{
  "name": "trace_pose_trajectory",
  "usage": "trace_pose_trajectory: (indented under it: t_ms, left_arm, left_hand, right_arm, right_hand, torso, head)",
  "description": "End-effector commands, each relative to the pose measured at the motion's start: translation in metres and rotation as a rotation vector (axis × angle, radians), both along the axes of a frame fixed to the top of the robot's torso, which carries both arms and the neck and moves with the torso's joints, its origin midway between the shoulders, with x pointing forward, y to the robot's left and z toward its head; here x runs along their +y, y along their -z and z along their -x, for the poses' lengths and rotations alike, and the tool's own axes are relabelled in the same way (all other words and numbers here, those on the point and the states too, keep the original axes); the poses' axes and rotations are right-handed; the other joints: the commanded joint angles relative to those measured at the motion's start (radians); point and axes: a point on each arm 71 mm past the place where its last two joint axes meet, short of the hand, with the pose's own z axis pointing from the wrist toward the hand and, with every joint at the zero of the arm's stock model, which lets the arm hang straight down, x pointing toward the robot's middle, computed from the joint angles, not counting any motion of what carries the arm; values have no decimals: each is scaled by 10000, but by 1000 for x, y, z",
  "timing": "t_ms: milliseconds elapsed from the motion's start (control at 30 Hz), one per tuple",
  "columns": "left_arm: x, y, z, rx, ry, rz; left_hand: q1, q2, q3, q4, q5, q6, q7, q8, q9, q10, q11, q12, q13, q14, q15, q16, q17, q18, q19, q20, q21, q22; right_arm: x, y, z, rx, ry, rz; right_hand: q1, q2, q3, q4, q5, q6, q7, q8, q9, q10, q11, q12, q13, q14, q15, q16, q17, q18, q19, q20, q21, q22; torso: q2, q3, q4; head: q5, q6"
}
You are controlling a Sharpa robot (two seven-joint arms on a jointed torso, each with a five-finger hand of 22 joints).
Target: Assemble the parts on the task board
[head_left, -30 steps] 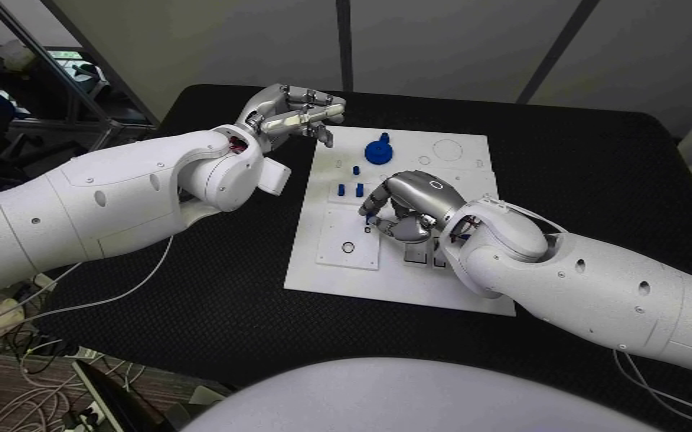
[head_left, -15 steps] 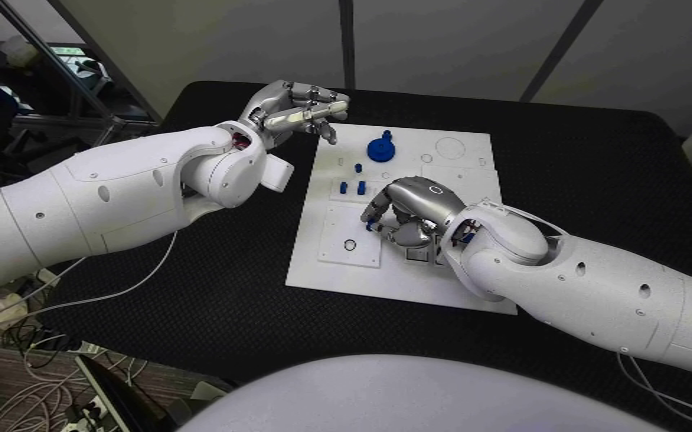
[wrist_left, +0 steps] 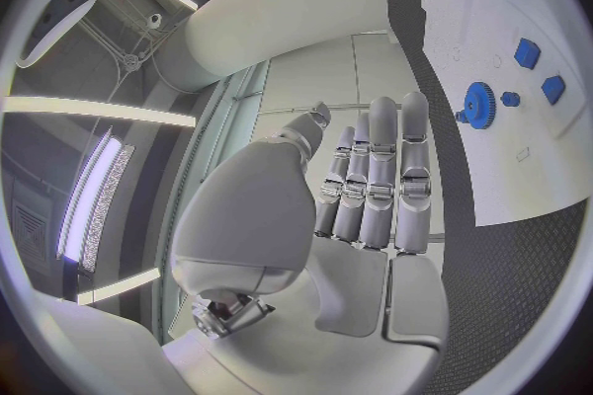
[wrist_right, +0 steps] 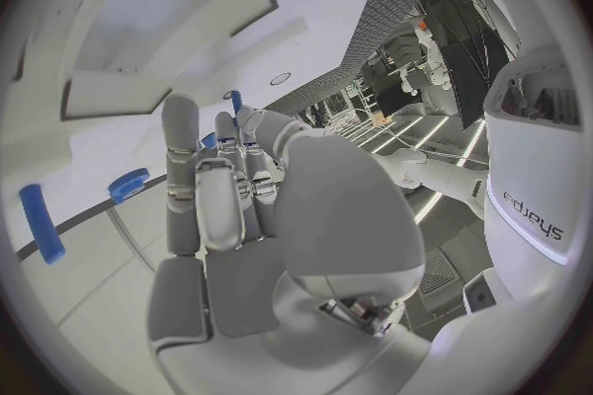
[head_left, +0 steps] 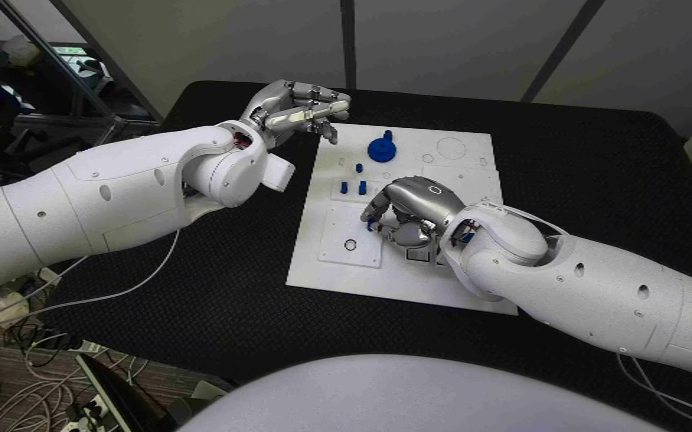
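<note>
1. the task board (head_left: 329, 267) lay in the middle of the black table (head_left: 606, 172), a white plate with a smaller raised white panel (head_left: 349, 242) on its near left part.
2. a blue gear (head_left: 379, 149) with a knob on top stood on the board's far part; in the left wrist view the same gear (wrist_left: 478, 104) showed beside a small blue peg (wrist_left: 510, 99).
3. two short blue pegs (head_left: 353, 188) stood side by side on the board between the gear and the right hand, with one smaller blue peg (head_left: 358, 167) just beyond them.
4. the left hand (head_left: 299, 112) hung above the table just off the board's far left corner, apart from every part; its fingers (wrist_left: 383, 168) lay straight and close together, with nothing in them (the left wrist view made this plain).
5. the right hand (head_left: 408, 214) sat low over the middle of the board, fingers curled downward toward the surface.
6. a blue part (wrist_right: 235, 101) showed at the tips of the right hand's fingers (wrist_right: 198, 183) in the right wrist view, but whether the hand actually held it could not be told.
7. in that same view a blue peg (wrist_right: 41, 222) and a small blue toothed piece (wrist_right: 127, 186) stood on the board near the hand, not touching it.
</note>
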Motion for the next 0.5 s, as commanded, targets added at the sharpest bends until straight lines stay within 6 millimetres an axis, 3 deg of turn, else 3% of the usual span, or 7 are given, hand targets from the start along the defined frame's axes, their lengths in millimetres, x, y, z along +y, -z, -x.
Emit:
trace_pose_trajectory:
  t_ms: [33,500]
  left_arm:
    - [-2,-2,0,-49,136,101]
    - [-3,-2,0,-28,173,107]
  left_hand:
    - [72,50,-53,-7,37,-14,52,-64,-11,-65,12,51,16,-3,74,-31,-13,-43,63,-27,-49,-17]
    - [72,50,-53,-7,37,-14,52,-64,-11,-65,12,51,16,-3,74,-31,-13,-43,63,-27,-49,-17]
  right_arm:
    - [-2,3,-1,-102,191,226]
    - [1,0,-1,-408,312,-37]
  right_hand:
    - [-41,15,14,-57,24,2,48,42,9,66,11,17,8,481,-35,48,-3,-136,-24,37,47,-8]
    - [-31,28,24,-70,29,2,45,40,10,66,9,15,10,484,-34,67,25,-138,-24,39,72,20]
  torso:
    - [5,1,-1]
    - [-6,-1,-1]
  head:
    - [6,0]
    - [14,0]
